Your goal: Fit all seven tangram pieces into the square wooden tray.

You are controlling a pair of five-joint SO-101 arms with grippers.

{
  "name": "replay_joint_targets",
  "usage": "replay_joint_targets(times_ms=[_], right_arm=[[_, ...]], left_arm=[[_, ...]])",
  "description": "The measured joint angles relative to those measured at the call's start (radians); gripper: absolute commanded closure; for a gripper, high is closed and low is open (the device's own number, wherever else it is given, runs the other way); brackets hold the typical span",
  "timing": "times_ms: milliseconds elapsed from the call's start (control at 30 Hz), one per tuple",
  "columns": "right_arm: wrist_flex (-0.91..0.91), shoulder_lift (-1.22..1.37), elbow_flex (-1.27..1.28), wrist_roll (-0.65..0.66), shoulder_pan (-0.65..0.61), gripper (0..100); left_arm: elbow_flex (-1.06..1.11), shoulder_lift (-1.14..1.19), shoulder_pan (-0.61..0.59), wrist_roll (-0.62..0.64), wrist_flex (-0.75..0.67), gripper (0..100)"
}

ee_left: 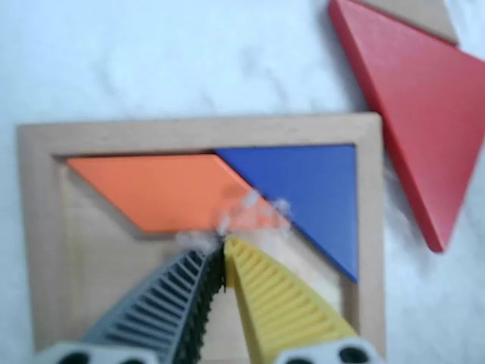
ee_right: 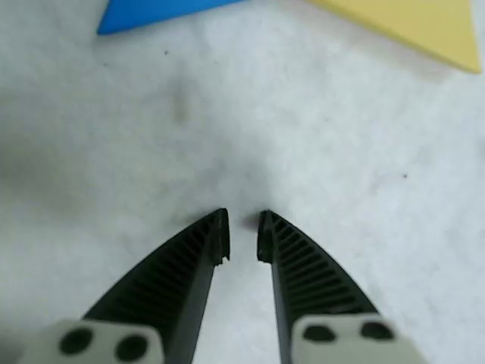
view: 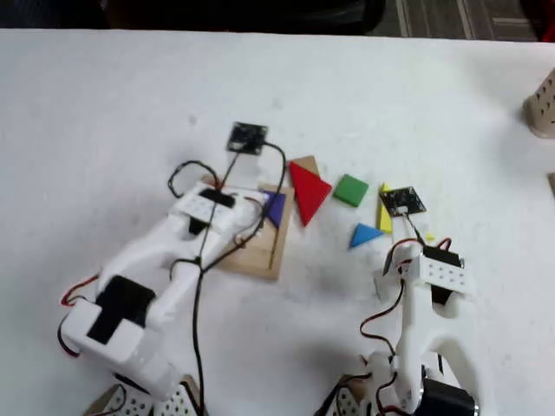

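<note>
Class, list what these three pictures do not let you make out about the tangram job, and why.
High view: the left arm covers most of the tray, so pieces inside cannot be counted.
Left wrist view: the left gripper hides part of the tray floor; the red triangle and tan piece run off the edge.
Right wrist view: the blue triangle and yellow triangle are cut by the edge.

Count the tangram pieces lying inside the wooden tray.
2: an orange parallelogram and, touching it, a blue triangle in a tray corner. The left hand covers part of the tray.
</note>
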Motion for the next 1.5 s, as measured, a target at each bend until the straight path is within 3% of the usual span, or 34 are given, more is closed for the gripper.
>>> replay_joint_targets(times_ms=[500, 733, 900, 1033, 1200, 1333, 1500], right_arm=[[0.000, 0.000, 0.000, 0.000, 0.000, 92.1], [0.000, 0.000, 0.000, 0.000, 0.000, 92.1], [0.000, 0.000, 0.000, -0.005, -0.002, 92.1], [0.051, 0.000, -0.014, -0.132, -0.103, 92.0], [0.149, 0.003, -0.129, -0.359, -0.322, 91.8], [0.153, 0.003, -0.206, -0.578, -0.466, 82.6], [0.098, 0.003, -0.229, -0.775, -0.611, 77.3]], left_arm=[[-0.089, 0.051, -0.110, -0.005, 0.003, 98], [0.054, -0.192, -0.126, -0.008, 0.037, 97], [0.172, -0.345, -0.259, -0.008, 0.018, 97], [0.206, -0.354, -0.377, -0.006, -0.044, 97], [0.192, -0.272, -0.443, -0.006, -0.060, 98], [0.089, -0.126, -0.480, -0.008, -0.060, 98], [-0.069, 0.005, -0.514, -0.008, 0.068, 98]])
